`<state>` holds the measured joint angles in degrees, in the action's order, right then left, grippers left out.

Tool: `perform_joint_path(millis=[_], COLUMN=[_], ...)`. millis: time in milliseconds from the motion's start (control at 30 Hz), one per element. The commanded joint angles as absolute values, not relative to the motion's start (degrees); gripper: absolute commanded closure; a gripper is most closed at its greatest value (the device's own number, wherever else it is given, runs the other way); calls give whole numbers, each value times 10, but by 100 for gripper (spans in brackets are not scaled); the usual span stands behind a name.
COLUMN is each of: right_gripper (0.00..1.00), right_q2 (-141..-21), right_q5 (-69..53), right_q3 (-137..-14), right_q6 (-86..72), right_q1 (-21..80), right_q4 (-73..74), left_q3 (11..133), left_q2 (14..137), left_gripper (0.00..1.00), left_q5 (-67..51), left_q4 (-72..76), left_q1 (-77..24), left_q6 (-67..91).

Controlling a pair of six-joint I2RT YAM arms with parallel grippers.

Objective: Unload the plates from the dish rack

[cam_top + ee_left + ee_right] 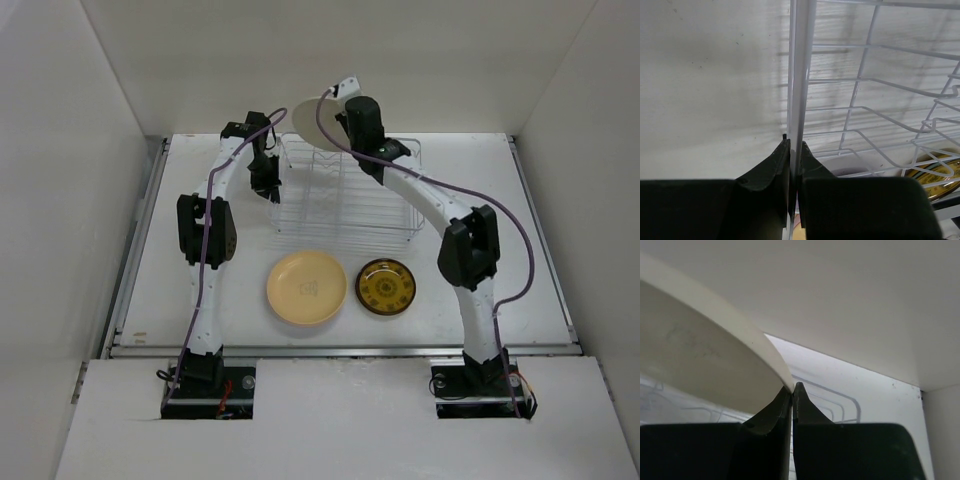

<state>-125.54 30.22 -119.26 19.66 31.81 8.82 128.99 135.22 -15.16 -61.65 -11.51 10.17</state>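
The wire dish rack (345, 205) stands at the back middle of the table. My left gripper (270, 190) is at its left side, shut on the rack's upright rim wire (799, 75), which runs between the closed fingertips of that gripper (794, 145). My right gripper (340, 118) holds a cream plate (312, 122) by its edge, tilted and lifted above the rack's back edge. In the right wrist view the plate (700, 360) fills the left side, its rim pinched at that gripper (794, 386), with the rack (840, 402) below. No other plate shows in the rack.
In front of the rack a pale yellow plate (306, 288) and a smaller dark plate with a gold pattern (386, 287) lie flat on the table. The dark plate (935, 170) also shows through the rack wires. White walls enclose the table on three sides.
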Motion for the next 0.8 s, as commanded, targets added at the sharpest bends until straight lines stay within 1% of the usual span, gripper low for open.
perform_joint_path(millis=[0, 133, 233, 267, 300, 367, 400, 467, 500, 533, 600, 633, 767], right_gripper=[100, 100, 100, 100, 100, 100, 100, 100, 100, 100, 100, 100, 100], right_q2=[-1161, -1135, -1111, -1106, -1099, -1063, -1045, -989, -972, -958, -930, -930, -940], right_q5=[316, 359, 366, 358, 332, 266, 174, 88, 24, -4, -52, -102, -184], right_q3=[-1182, -1163, -1154, -1154, -1154, -1140, -1098, -1049, -1024, -980, -946, -920, -893], right_q6=[185, 185, 144, 126, 107, 70, 69, 59, 59, 53, 45, 36, 30], right_q1=[335, 335, 335, 335, 335, 335, 335, 335, 335, 335, 335, 340, 364], right_q4=[5, 5, 54, 79, 137, 189, 221, 248, 260, 291, 327, 363, 434], left_q3=[1264, 1264, 1264, 1264, 1258, 1258, 1258, 1267, 1273, 1273, 1292, 1297, 1313], left_q2=[1381, 1381, 1381, 1381, 1381, 1381, 1381, 1386, 1386, 1386, 1391, 1391, 1391], left_gripper=[100, 100, 100, 100, 100, 100, 100, 100, 100, 100, 100, 100, 100], left_q5=[-171, -177, -182, -201, -213, -237, -237, -232, -227, -227, -212, -201, -169], left_q4=[-628, -628, -622, -616, -611, -605, -605, -605, -605, -605, -610, -610, -615], left_q1=[-105, -105, -105, -105, -99, -99, -99, -99, -99, -99, -99, -99, -99], left_q6=[167, 167, 186, 192, 198, 204, 204, 204, 197, 188, 168, 162, 132])
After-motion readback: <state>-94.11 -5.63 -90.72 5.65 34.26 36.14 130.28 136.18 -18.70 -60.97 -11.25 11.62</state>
